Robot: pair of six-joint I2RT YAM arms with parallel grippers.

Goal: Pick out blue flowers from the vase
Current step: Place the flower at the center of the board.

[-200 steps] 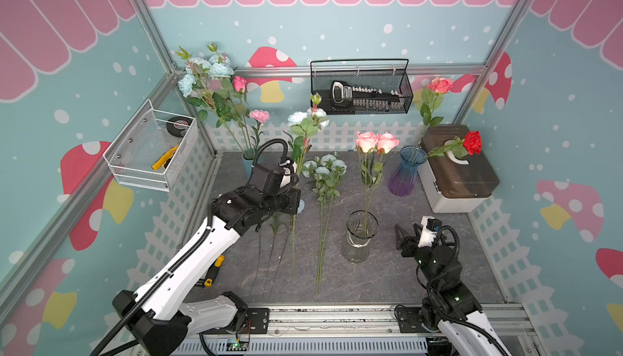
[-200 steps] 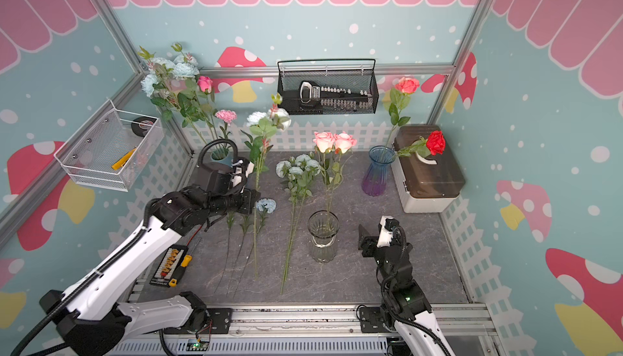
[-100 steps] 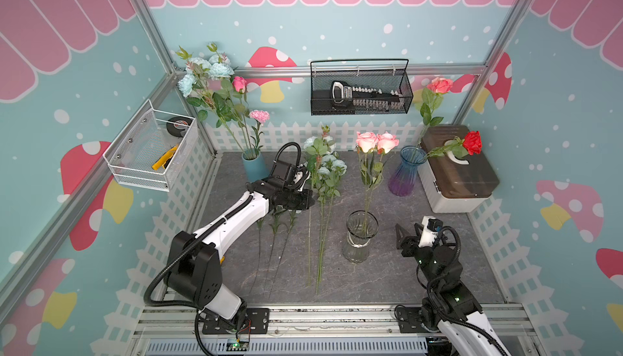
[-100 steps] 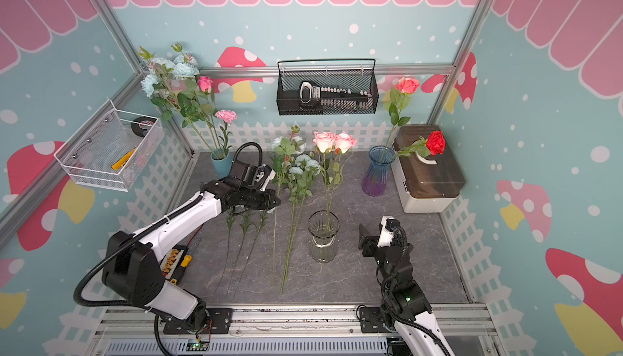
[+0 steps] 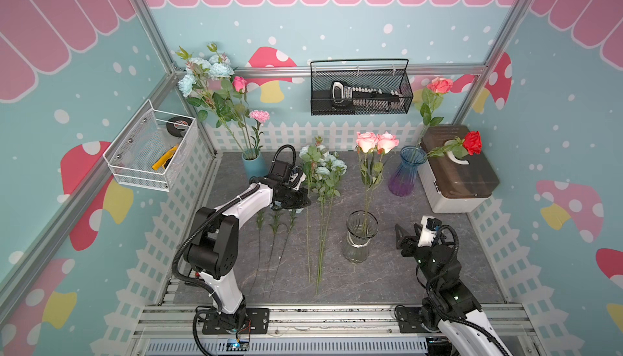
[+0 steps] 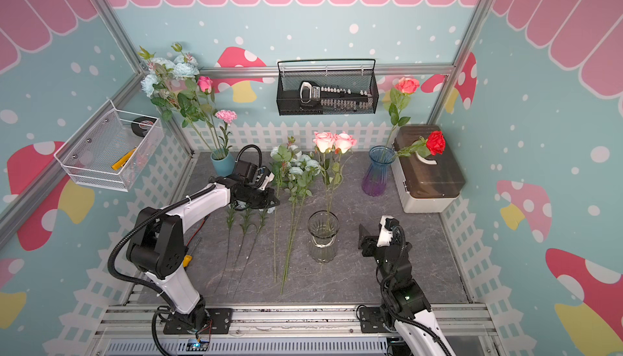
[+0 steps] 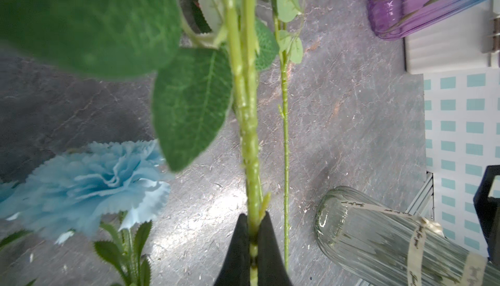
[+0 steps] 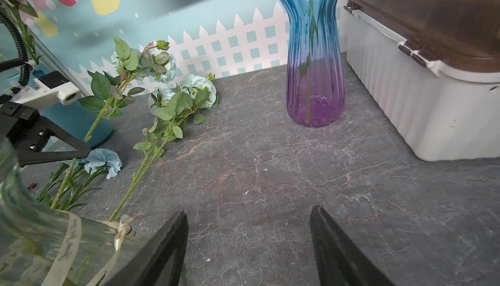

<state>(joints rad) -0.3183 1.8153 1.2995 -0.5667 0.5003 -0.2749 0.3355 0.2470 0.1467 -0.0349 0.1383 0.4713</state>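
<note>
**Bimanual cell, top and wrist views.** The left hand (image 7: pixel 253 218) reaches low over the back left of the bench (image 5: pixel 381 280). It is pinched tight on the green stem (image 7: pixel 249 135) of a blue spray (image 8: pixel 159 62). The stem slants, with its leafy heads raised clear of the bench and its cut end pointing toward the bench front. Whether that end touches the bench cannot be told.

A second spray (image 5: pixel 332 169) of blue blooms lies flat on the bench just beside the held one, on the side toward the clear vase (image 5: pixel 360 236). Three blue carnations (image 5: pixel 276 226) lie side by side on the other side, stems parallel, with their heads under the left hand. One carnation head (image 7: pixel 89 179) shows in the left wrist view, on the bench near the gripped stem.

More blue blooms (image 5: pixel 215 69) stand in the teal vase (image 5: pixel 252 167) at the back left corner, together with a pink rose (image 5: pixel 240 83) and a pink carnation (image 5: pixel 259 115). The clear vase, near the bench middle, holds two pale roses (image 5: pixel 377 141).

The right hand (image 8: pixel 247 211) hangs low just beside the clear vase, jaws wide apart, holding nothing. A purple vase (image 5: pixel 403 177) stands at the back right, next to a lidded box (image 5: pixel 458 182).
</note>
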